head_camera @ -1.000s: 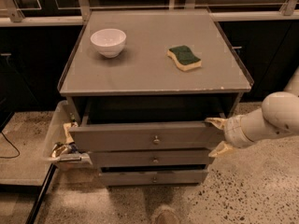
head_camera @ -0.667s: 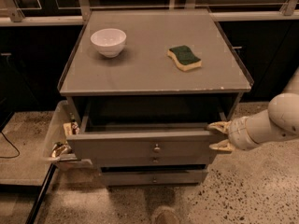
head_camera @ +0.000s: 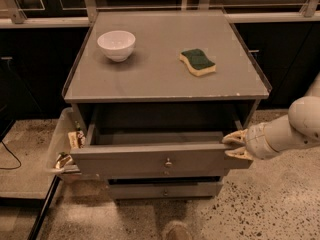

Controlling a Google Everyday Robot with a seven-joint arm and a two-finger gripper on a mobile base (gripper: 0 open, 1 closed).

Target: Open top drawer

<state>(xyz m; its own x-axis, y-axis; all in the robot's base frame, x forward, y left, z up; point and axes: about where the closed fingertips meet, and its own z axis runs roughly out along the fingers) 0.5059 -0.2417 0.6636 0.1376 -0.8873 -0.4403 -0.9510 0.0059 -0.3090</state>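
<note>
The top drawer point(head_camera: 130, 160) is a wide grey front with a small round metal knob point(head_camera: 168, 162) at its centre. It stands pulled out from the grey cabinet point(head_camera: 160, 84), and its plain grey inside point(head_camera: 160, 135) shows. My gripper point(head_camera: 231, 145) comes in from the right on a white arm. Its two tan fingers point(head_camera: 236, 137) clasp the right end of the drawer front, one above and one below.
A white bowl point(head_camera: 116, 45) and a green-and-yellow sponge point(head_camera: 198, 62) lie on the cabinet top. A narrower lower drawer point(head_camera: 165, 190) stays closed beneath. A clear bin point(head_camera: 61, 146) with small items sits at the cabinet's left. The floor is speckled.
The top drawer has slid further out toward the camera. My gripper has barely moved, still at the front's right end.
</note>
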